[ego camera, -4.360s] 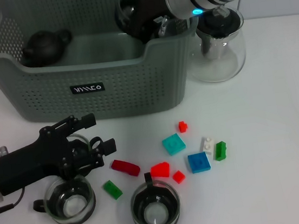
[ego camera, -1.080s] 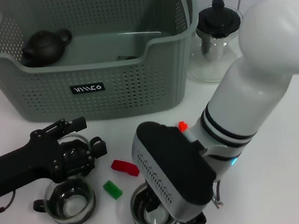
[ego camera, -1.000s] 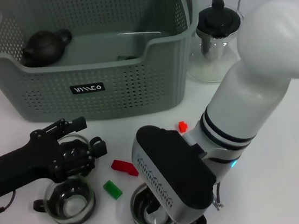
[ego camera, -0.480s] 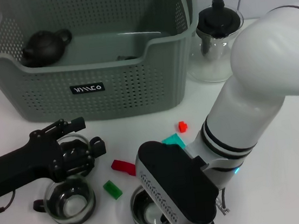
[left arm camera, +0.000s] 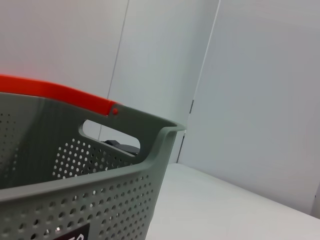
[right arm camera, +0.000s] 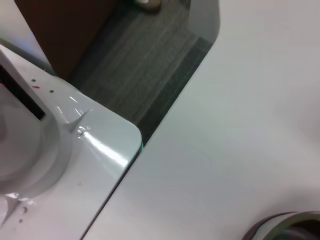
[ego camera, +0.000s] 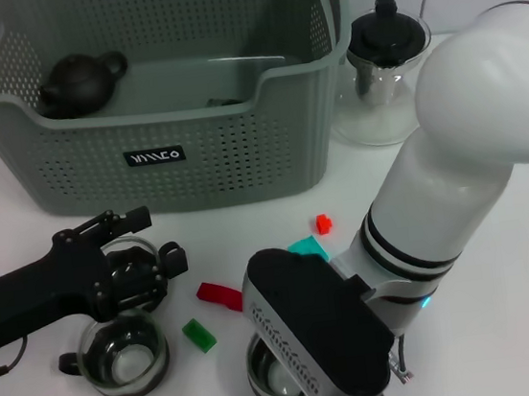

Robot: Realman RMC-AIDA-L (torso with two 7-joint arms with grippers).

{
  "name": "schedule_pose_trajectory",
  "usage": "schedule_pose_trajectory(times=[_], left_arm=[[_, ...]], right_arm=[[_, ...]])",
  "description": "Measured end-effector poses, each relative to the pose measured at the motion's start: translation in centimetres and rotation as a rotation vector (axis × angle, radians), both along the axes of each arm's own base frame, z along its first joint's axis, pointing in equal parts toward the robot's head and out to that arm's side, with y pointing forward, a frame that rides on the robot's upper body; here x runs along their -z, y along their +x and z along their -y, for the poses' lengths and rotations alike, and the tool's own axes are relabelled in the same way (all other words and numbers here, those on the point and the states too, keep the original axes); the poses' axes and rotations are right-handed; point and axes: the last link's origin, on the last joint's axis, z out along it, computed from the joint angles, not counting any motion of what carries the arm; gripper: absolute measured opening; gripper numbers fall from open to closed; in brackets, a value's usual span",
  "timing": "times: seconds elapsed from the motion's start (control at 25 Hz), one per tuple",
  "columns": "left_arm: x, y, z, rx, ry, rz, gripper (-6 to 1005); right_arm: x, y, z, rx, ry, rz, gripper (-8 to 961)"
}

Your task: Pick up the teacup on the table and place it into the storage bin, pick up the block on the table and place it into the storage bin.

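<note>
The grey-green storage bin (ego camera: pixel 240 153) stands at the back, and its wall (left arm camera: pixel 125 170) fills the lower left of the left wrist view. Low on the left, my left gripper (ego camera: pixel 160 237) is open over a glass teacup (ego camera: pixel 136 264) that it partly hides. A second teacup (ego camera: pixel 123 355) sits just in front of it. My right gripper (ego camera: pixel 314 346) hangs low at the front and covers most of a third teacup (ego camera: pixel 268 383), whose rim (right arm camera: pixel 287 223) shows in the right wrist view. A red block (ego camera: pixel 221 296), a green block (ego camera: pixel 199 334), a small red block (ego camera: pixel 322 222) and a half-hidden teal block (ego camera: pixel 306 247) lie on the table.
A dark teapot (ego camera: pixel 81 82) lies inside the bin. A glass teapot with a black lid (ego camera: pixel 384 67) stands right of the bin. Orange handle clips (left arm camera: pixel 60 93) top the bin's ends. The table's front edge (right arm camera: pixel 165 120) and the floor lie beside the right wrist.
The right arm came from the bin down to the table's front. Over the last second it sank lower over the front teacup and partly uncovered the teal block. The left arm stayed still.
</note>
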Motion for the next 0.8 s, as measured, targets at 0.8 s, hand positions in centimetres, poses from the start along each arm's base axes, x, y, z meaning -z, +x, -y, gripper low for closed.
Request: schedule_pose_trajectory(times=[0.8], left_arm=[[-0.3,-0.7,0.7,-0.017,0.014,-0.006,844]], right_arm=[[-14.1,0.3,-3.1,0.315,0.107,-0.338,56]])
